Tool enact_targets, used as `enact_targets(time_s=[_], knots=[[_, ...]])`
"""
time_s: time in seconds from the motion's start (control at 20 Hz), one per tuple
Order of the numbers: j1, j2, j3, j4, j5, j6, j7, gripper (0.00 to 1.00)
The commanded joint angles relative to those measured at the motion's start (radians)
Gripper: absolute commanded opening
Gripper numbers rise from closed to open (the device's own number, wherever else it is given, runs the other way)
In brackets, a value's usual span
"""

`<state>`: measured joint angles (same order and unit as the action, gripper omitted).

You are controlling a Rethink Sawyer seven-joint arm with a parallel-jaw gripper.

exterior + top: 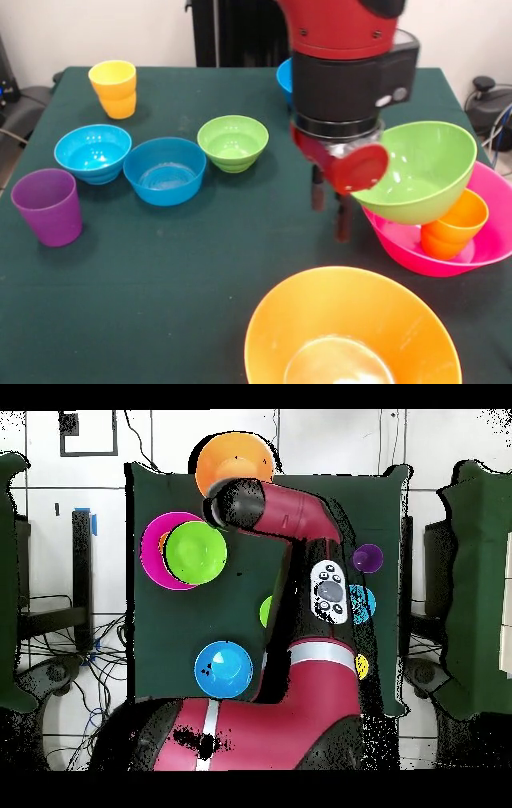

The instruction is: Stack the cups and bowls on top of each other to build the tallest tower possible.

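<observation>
A dark green table (160, 272) filled the frame below pale walls. The large orange bowl (352, 332) sat bottom centre; at right the pink bowl (424, 252) held an orange cup (456, 224) under a tilted green bowl (424, 168). The hand (332, 204) hung centre, fingers apart, empty.

Green bowl (424, 170) tilted on orange cup (456, 224) inside large pink bowl (416, 256), large orange bowl (352, 336) apart.

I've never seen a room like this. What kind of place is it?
Probably a robot lab. A red robot arm works at a green-covered table of plastic bowls, with cables trailing on a tiled floor.
</observation>
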<state>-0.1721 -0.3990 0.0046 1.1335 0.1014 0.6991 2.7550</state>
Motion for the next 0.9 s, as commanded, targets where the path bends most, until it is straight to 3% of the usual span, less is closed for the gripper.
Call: enact_targets(time_s=[0.05, 0.35, 0.55, 0.9], knots=[[-0.016, 0.051, 0.01, -0.02, 0.02, 0.03, 0.091, 1.0], [0.013, 0.07, -0.02, -0.02, 0.046, 0.006, 0.141, 1.0], [0.109, 0.074, -0.119, 0.028, 0.062, -0.069, 0.273, 1.0], [0.164, 0.089, -0.151, 0.115, 0.159, -0.198, 0.351, 1.0]])
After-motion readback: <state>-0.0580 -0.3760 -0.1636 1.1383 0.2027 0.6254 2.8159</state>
